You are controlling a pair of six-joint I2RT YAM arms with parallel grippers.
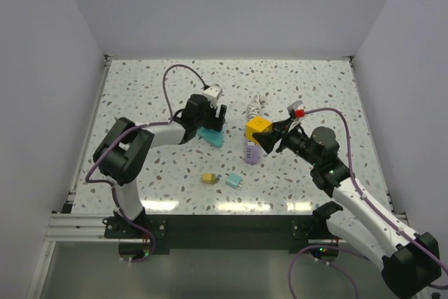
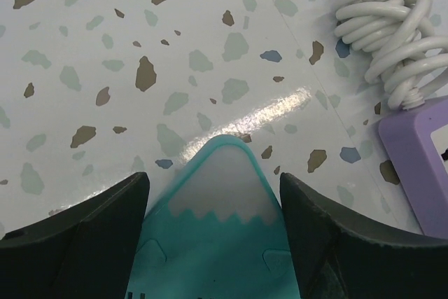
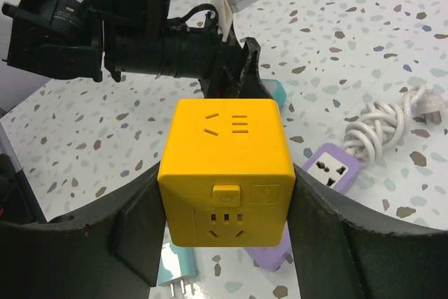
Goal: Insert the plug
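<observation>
A teal, mountain-shaped power socket lies flat on the speckled table. My left gripper (image 1: 210,122) is lowered over it. In the left wrist view the socket (image 2: 217,229) fills the gap between the two dark fingers (image 2: 84,222), and my left gripper (image 2: 213,180) stands open with a finger close along each side. My right gripper (image 1: 269,134) is shut on a yellow cube socket (image 1: 257,128) and holds it above the table. In the right wrist view the cube (image 3: 224,138) is clamped by its sides, with socket holes on its top and front faces.
A purple power strip (image 1: 252,150) lies under the cube, its coiled white cable (image 1: 256,108) behind it. A small yellow plug (image 1: 208,178) and a small pale-teal plug (image 1: 233,181) sit near the front edge. White walls enclose the table.
</observation>
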